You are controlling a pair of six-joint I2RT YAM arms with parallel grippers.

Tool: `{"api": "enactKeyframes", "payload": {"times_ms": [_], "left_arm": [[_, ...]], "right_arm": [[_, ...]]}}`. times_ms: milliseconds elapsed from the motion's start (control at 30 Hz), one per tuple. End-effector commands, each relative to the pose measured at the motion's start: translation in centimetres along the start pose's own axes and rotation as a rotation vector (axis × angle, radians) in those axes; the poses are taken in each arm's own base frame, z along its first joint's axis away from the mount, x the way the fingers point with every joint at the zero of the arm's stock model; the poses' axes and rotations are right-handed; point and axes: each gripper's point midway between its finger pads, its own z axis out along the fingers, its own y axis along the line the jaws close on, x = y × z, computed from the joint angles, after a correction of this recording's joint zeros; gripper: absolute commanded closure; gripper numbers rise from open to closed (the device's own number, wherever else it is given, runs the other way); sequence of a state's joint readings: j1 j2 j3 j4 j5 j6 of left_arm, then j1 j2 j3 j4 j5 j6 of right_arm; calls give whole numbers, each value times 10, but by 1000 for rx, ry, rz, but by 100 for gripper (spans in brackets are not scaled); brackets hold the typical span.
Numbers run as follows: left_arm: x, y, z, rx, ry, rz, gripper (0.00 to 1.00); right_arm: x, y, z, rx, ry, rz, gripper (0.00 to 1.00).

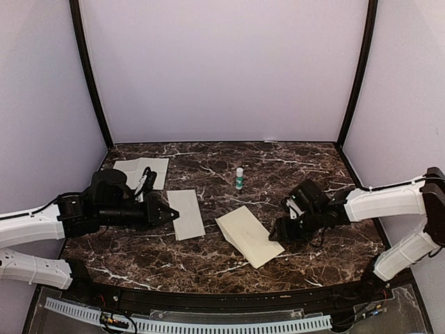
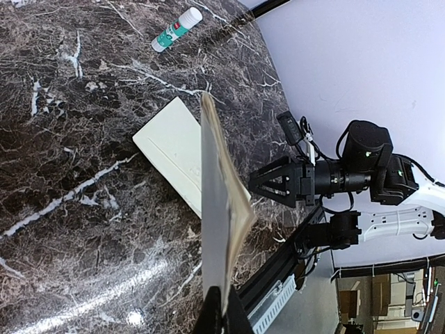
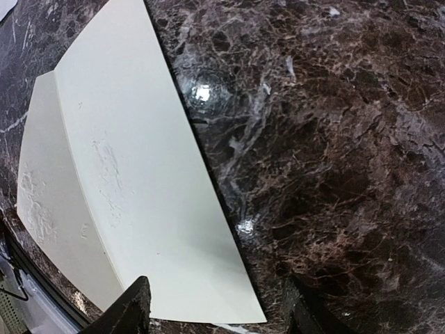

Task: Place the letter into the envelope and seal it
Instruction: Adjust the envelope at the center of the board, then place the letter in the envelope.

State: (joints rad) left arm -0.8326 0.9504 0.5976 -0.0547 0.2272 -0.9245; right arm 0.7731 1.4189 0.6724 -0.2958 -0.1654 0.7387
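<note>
The letter (image 1: pixel 186 214), a folded white sheet, lies left of centre, and my left gripper (image 1: pixel 167 214) is shut on its left edge. In the left wrist view the letter (image 2: pixel 214 209) stands edge-on from my closed left gripper (image 2: pixel 222 316). The cream envelope (image 1: pixel 249 235) lies flat at centre; it also shows in the left wrist view (image 2: pixel 174 149). My right gripper (image 1: pixel 281 233) is open and empty at the envelope's right end. In the right wrist view the envelope (image 3: pixel 132 174) fills the left side, with its near corner between the fingers of my right gripper (image 3: pixel 215 316).
A glue stick (image 1: pixel 239 178) with a green label stands behind the envelope; it also shows in the left wrist view (image 2: pixel 177 29). Another white sheet (image 1: pixel 142 170) lies at the back left. The table's front edge (image 1: pixel 222 287) runs close below the envelope.
</note>
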Motion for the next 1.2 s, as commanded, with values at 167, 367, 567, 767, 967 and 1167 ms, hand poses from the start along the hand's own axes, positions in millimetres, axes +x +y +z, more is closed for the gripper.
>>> {"api": "enactKeyframes", "payload": {"times_ms": [167,367,567,767,967,1167], "left_arm": [[-8,-7,1,17,-16,-1,100],[-9,-9,2,23,-15,2,100],[-8,-9,4,23,-9,1,100],[-8,-9,6,27,-3,0,100],[-8,-11,7,37,1,-5,100],[-7,-12,7,44,6,-7,100]], "right_arm": [[2,4,4,-70,-18,12,39],[12,6,9,-104,21,21,39],[25,9,12,-130,61,24,40],[34,21,15,-154,87,11,40],[41,36,23,-173,111,-9,40],[45,51,29,-197,123,-27,40]]}}
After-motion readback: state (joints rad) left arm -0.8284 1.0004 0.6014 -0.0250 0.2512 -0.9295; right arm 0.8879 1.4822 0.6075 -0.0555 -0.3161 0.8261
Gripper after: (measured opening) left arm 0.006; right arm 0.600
